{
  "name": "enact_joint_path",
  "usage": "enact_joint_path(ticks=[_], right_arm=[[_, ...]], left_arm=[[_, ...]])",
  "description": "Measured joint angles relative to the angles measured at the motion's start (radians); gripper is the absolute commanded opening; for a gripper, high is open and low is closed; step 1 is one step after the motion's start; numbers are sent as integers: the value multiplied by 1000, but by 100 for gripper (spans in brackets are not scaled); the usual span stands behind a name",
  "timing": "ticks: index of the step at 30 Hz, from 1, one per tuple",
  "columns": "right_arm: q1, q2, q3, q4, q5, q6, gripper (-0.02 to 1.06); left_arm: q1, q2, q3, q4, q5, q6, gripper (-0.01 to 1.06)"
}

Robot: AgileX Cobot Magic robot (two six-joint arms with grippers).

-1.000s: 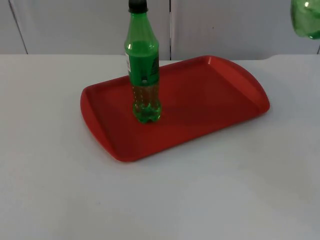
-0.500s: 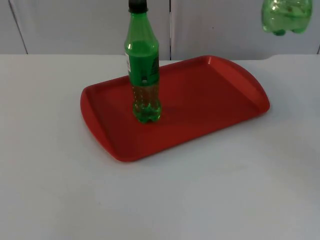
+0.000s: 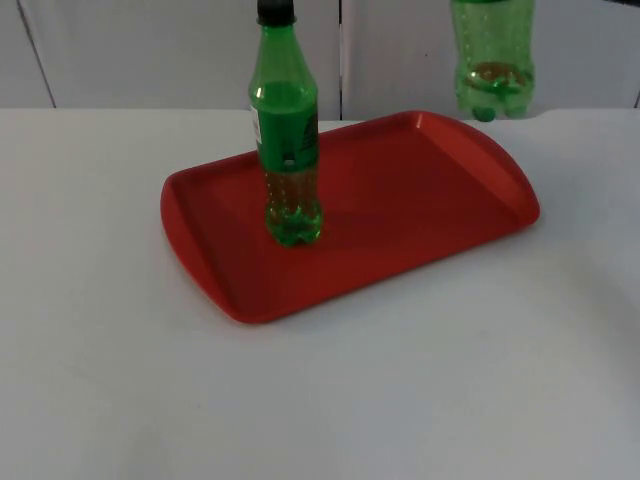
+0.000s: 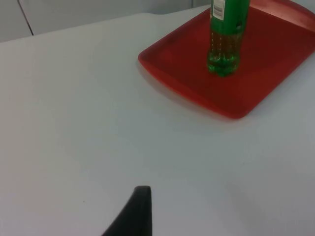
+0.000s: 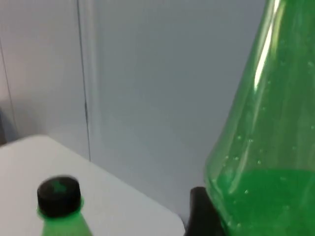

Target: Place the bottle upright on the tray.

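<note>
right fingers (image 5: 199, 211): clenched on translucent green plastic bottle (image 3: 491, 60), long axis upright, hanging just beyond red plastic tray (image 3: 400, 215) far rim | tray floor below, nearer camera | left fingers (image 4: 138, 211): waiting, grip unreadable | capped green bottle (image 3: 287, 140) already standing on tray

White table top (image 3: 100, 380) under even light, grey partition wall (image 3: 150, 50) with vertical seams behind.

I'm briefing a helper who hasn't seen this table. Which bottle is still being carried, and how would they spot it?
Find the red tray on the white table. Above its far right corner hangs a green bottle, base down and clear of the tray. The other bottle stands on the tray and shows a black cap.
</note>
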State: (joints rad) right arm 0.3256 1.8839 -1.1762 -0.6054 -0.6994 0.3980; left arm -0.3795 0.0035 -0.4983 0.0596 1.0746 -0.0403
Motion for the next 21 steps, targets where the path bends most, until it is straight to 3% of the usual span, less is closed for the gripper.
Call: enact_joint_path(ticks=[4,10,21], right_arm=[[0,64,-29,99,-83,-17,0],[0,150,-87,231,-136,-74,0],[0,314,-257,220,-157,-122,0]], left_arm=[[0,0,0,0,0,0,105],[0,0,0,0,0,0,105],[0,0,0,8,0,0,105]])
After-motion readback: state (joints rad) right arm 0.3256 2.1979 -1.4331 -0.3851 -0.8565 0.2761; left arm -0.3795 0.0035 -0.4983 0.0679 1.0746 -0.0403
